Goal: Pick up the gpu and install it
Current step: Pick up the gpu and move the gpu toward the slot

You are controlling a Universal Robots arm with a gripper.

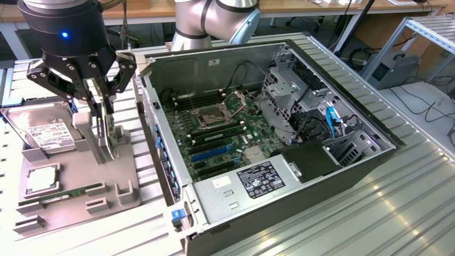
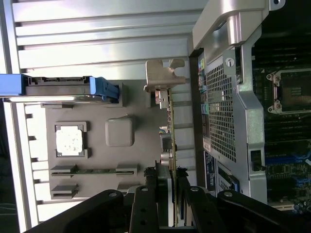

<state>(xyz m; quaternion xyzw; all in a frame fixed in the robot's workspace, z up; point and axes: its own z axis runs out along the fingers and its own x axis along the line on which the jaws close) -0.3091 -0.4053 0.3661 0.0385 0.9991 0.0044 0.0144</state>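
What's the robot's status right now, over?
One gripper, shut on the gpu. Card upright on edge in the grey holder, not yet in the computer case. The hard drive sits close by, on the exterior view's left.

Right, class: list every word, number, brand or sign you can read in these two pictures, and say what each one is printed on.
Nothing here can be read with certainty.
Hard drive label: lines of print, too small to read.
Power supply label: symbols and print, too small to read.
Case-wall sticker: too small to read.
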